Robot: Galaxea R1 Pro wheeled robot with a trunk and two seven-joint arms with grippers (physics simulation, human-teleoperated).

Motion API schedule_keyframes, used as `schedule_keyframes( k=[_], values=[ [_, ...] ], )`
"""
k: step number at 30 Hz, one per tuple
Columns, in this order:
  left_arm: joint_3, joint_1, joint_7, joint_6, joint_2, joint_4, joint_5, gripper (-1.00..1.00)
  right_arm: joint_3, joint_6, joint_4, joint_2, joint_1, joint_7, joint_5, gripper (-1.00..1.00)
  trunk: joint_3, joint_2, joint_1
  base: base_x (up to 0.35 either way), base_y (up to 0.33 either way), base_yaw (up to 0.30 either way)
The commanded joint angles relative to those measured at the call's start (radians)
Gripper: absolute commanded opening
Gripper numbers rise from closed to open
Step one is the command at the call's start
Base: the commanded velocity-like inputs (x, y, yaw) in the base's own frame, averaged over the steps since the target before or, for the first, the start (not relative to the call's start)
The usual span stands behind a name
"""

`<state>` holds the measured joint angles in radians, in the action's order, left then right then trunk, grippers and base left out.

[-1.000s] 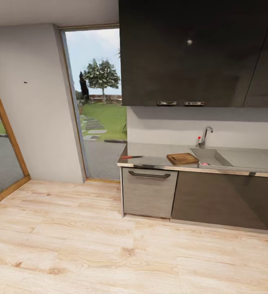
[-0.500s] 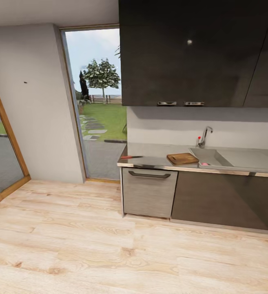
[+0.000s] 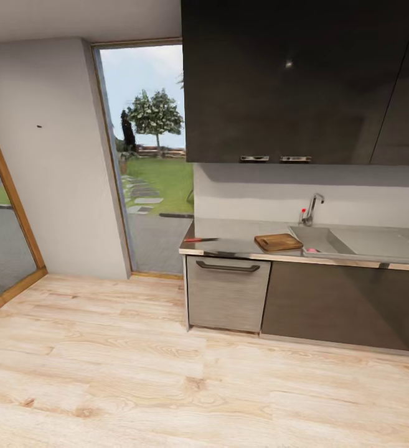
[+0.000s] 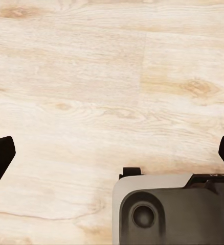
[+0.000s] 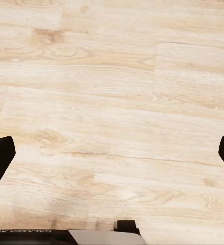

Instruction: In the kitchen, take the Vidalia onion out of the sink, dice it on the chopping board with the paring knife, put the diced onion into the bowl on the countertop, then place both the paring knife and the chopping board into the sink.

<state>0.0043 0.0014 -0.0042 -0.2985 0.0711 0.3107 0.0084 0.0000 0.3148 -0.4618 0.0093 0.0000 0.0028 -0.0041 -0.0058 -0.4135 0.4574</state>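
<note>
Pinkish-red, the onion (image 3: 312, 249) showed as a small spot at the near edge of the sink (image 3: 353, 241), right of centre in the head view, so the first step, lifting it out, looked not yet begun. Just left of the basin lay the board (image 3: 279, 241), flat on the countertop (image 3: 229, 233), probably put close so that the onion need travel only a short way. Farther left, near the counter's end, the knife (image 3: 199, 239) lay flat and well apart from the board, its red handle toward the doorway. No bowl could be made out. The tap (image 3: 311, 208) stood at the sink's back edge, under the dark wall cabinets (image 3: 291, 81), which would limit room above the worktop. Wide bare wood floor (image 3: 136, 373) filled the lower frame, open room for driving up to the counter. Each wrist view looked down on floor planks; the left gripper (image 4: 112, 155) and right gripper (image 5: 112, 155) both had their fingers spread wide at the frame's sides, holding nothing.
</note>
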Motion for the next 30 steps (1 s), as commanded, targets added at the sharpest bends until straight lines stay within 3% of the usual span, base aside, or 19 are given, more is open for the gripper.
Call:
schedule_keyframes(
  k=[1,17,20,30],
  values=[
    [0.0,0.0,0.0,-0.002,0.0,0.0,0.001,1.0,0.0,0.002,0.0,0.0,0.0,0.0,-0.001,1.0,0.003,0.006,-0.004,0.0,0.0,0.0],
    [-0.001,0.0,-0.002,-0.008,0.0,0.001,0.001,1.0,0.0,0.002,0.0,0.0,0.0,0.0,-0.001,1.0,0.006,0.013,-0.007,0.0,0.0,0.0],
    [0.002,0.0,-0.009,-0.02,0.008,0.018,0.005,1.0,-0.002,0.01,-0.017,0.014,0.0,0.002,0.007,1.0,0.006,0.013,-0.007,0.0,0.0,0.0],
    [0.002,0.0,-0.008,-0.053,0.012,0.075,0.005,1.0,-0.004,0.01,-0.043,0.006,0.0,0.002,0.003,1.0,0.006,0.013,-0.007,0.03,0.0,0.0]
  ],
)
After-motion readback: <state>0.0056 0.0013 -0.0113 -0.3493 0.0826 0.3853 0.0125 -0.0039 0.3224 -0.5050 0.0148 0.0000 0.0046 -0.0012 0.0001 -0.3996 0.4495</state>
